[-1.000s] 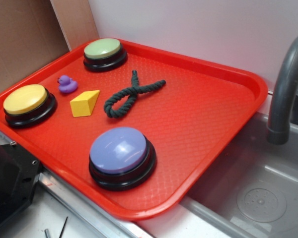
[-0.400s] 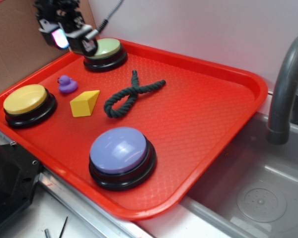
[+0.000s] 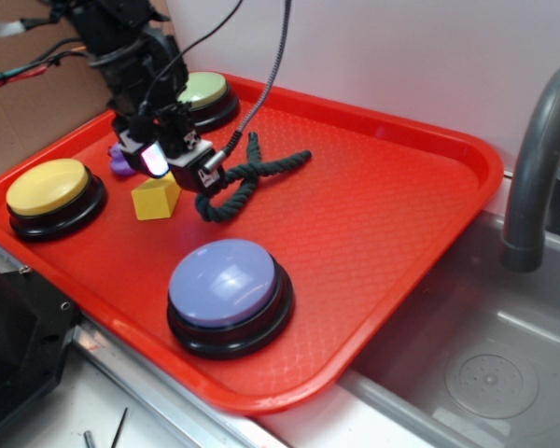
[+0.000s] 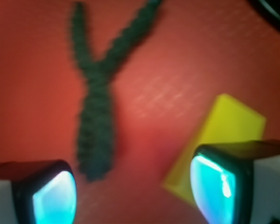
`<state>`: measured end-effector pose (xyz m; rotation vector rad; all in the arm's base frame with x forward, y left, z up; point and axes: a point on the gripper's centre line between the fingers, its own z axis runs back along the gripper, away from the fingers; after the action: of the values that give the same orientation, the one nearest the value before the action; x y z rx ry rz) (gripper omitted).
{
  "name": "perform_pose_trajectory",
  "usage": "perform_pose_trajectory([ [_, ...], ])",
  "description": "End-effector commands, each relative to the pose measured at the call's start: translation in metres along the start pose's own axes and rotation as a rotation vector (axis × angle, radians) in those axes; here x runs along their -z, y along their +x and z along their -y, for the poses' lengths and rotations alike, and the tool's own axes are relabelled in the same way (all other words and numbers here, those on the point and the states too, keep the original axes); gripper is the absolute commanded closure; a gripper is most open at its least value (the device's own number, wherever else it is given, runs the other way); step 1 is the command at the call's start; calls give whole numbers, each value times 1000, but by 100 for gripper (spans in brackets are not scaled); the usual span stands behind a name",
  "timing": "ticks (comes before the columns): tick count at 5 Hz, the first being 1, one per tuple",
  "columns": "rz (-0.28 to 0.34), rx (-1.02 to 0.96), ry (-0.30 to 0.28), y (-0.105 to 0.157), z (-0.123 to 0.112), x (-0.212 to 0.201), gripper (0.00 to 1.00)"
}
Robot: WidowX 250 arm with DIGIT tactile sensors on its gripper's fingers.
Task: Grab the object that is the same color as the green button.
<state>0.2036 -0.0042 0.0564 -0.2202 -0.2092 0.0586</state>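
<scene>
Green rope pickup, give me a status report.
Gripper open, empty, above tray. Green rope untouched, ahead between the fingers. Yellow wedge close under one finger.

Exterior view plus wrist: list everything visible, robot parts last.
Red plastic tray: 1, red, beside the sink.
Dark green twisted rope piece: 1, tray middle.
Yellow wedge block: 1, left of the rope.
Small purple duck: 1, partly hidden behind the pincer.
Pale green dome button: 1, far corner.
Yellow dome button: 1, left edge.
Lavender dome button: 1, near edge.
Grey faucet: 1, right.
Grey sink: 1, lower right.
Pincer: 1, black, open over rope and wedge.
</scene>
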Motion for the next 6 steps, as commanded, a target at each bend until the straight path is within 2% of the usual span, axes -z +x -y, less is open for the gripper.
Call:
perform_pose_trajectory([
  [1, 7, 52, 65, 5, 19, 4, 0],
  [3, 7, 52, 65, 5, 19, 4, 0],
  [4, -40, 98, 82, 26, 24, 26, 0],
  [5, -68, 150, 86, 31, 24, 48, 0],
  [6, -100, 153, 67, 28, 29, 69, 0],
])
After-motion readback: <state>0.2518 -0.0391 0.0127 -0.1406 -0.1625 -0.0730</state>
